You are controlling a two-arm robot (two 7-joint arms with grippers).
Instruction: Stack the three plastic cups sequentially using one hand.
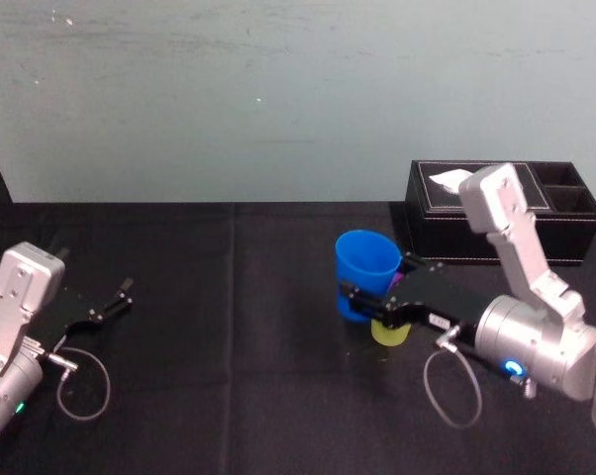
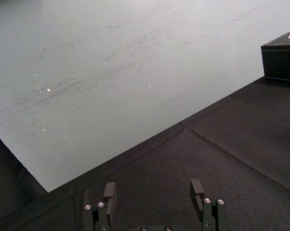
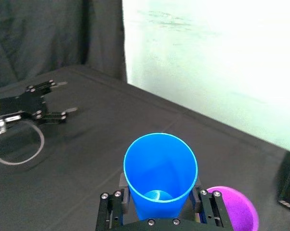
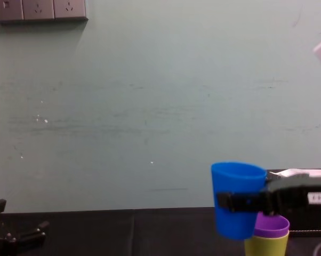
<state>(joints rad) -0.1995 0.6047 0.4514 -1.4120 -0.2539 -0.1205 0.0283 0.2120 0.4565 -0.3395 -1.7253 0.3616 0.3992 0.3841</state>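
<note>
Chest view tells the story best: the right gripper (image 4: 240,201) is clamped around the middle of the blue cup (image 4: 238,178), holding it upright and clear of the black table (image 1: 229,376). Just beside it, on the side toward the tissue box (image 1: 496,213), the purple cup (image 4: 271,224) already sits nested in the yellow-green cup (image 4: 266,246). So to me this looks like the last stacking step, blue into purple.

From where the blue cup hangs, its base looks lower than the purple rim. I'd say it needs to go up a bit first, then sideways until the base is centred over the purple mouth, then straight down. Sliding across at this height would probably knock the pair over, since these light tumblers look easy to tip. Keeping the cup vertical matters too; a tilted one would likely jam on the rim. Let go only once it's seated, and open gently so the fingers don't drag the stack.

Left gripper (image 1: 115,300) is parked way off at the table's left side, fingers spread, holding nothing.
</note>
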